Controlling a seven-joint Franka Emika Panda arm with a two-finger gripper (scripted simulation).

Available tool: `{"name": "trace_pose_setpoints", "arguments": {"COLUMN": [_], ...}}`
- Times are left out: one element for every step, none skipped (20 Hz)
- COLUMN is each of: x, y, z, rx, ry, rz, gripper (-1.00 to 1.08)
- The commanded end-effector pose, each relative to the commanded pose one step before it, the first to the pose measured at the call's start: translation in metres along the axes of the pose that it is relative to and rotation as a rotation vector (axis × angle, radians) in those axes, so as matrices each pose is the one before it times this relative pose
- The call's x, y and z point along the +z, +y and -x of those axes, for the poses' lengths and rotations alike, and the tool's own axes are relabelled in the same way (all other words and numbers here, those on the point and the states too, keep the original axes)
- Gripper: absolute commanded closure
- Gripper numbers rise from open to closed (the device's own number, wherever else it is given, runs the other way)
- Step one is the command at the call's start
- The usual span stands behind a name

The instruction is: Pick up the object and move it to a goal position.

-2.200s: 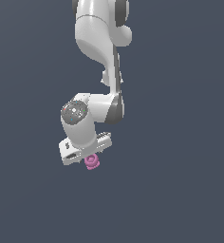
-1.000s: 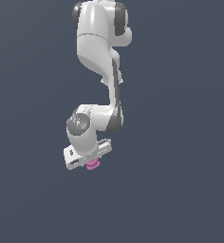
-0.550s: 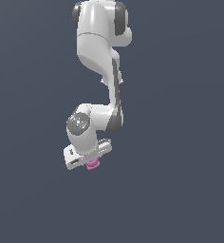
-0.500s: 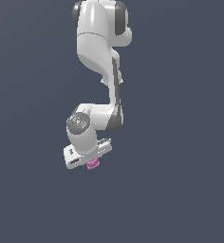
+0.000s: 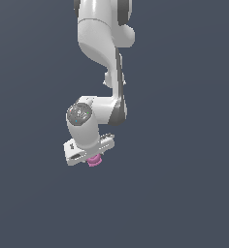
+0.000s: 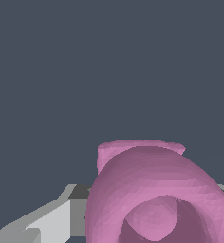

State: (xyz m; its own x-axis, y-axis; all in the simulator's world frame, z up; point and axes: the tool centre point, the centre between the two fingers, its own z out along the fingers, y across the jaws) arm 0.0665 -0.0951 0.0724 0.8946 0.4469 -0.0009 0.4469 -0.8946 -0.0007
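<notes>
The object (image 5: 94,162) is a small pink-purple knobbly piece that peeks out below the white hand of the arm, low in the exterior view and a little to its left. My gripper (image 5: 92,158) is shut on it, with the fingers mostly hidden by the hand. In the wrist view the object (image 6: 152,190) fills the near field, showing a ringed hollow and a lobed part behind. A grey finger (image 6: 52,223) lies against one side of it. No goal marker shows.
The white arm (image 5: 104,53) comes down from the top of the exterior view to the bent wrist (image 5: 82,118). Around it there is only a plain dark blue-grey background, with no table edge or other object.
Since 2.2 s ago the wrist has sunk slightly, risen again and turned, carrying the object with it. Over the last second the wrist has visibly risen with the object.
</notes>
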Motion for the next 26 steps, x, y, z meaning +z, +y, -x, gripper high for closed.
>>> {"name": "trace_pose_setpoints", "arguments": {"x": [-0.01416, -0.00639, -0.00684, -0.0073, -0.00763, -0.00805, -0.00812, -0.0082, -0.00828, -0.00835, -0.00843, -0.00851, -0.00859, -0.00868, -0.00877, -0.00886, -0.00896, -0.00907, -0.00918, -0.0093, -0.00944, -0.00958, -0.00974, -0.00992, -0.01012, -0.01034], "y": [-0.00352, -0.00172, -0.00184, -0.00196, -0.00212, -0.00215, -0.00217, -0.00219, -0.0022, -0.00222, -0.00223, -0.00225, -0.00227, -0.00229, -0.00231, -0.00233, -0.00235, -0.00237, -0.00239, -0.00242, -0.00245, -0.00248, -0.00251, -0.00255, -0.00259, -0.00263], "z": [0.00614, 0.00295, 0.00316, 0.00337, 0.00352, 0.0037, 0.00373, 0.00375, 0.00378, 0.00381, 0.00383, 0.00386, 0.00389, 0.00391, 0.00394, 0.00397, 0.004, 0.00404, 0.00407, 0.00411, 0.00415, 0.0042, 0.00425, 0.00431, 0.00438, 0.00445], "rx": [0.00005, 0.0, 0.0, 0.0, -0.00001, 0.0, 0.0, 0.0, 0.0, 0.0, 0.0, 0.0, 0.0, 0.0, 0.0, 0.0, 0.0, 0.0, 0.0, 0.0, 0.0, 0.0, 0.0, 0.0, 0.0, 0.0], "ry": [0.00091, 0.0, 0.0, 0.0, -0.00042, 0.0, 0.0, 0.0, 0.0, 0.0, 0.0, 0.0, 0.0, 0.0, 0.0, 0.0, 0.0, 0.0, 0.0, 0.0, 0.0, 0.0, 0.0, 0.0, 0.0, 0.0], "rz": [0.0007, 0.0, 0.0, 0.0, 0.00025, 0.0, 0.0, 0.0, 0.0, 0.0, 0.0, 0.0, 0.0, 0.0, 0.0, 0.0, 0.0, 0.0, 0.0, 0.0, 0.0, 0.0, 0.0, 0.0, 0.0, 0.0], "gripper": [1.08, 1.08, 1.08, 1.08, 1.08, 1.08, 1.08, 1.08, 1.08, 1.08, 1.08, 1.08, 1.08, 1.08, 1.08, 1.08, 1.08, 1.08, 1.08, 1.08, 1.08, 1.08, 1.08, 1.08, 1.08, 1.08]}}
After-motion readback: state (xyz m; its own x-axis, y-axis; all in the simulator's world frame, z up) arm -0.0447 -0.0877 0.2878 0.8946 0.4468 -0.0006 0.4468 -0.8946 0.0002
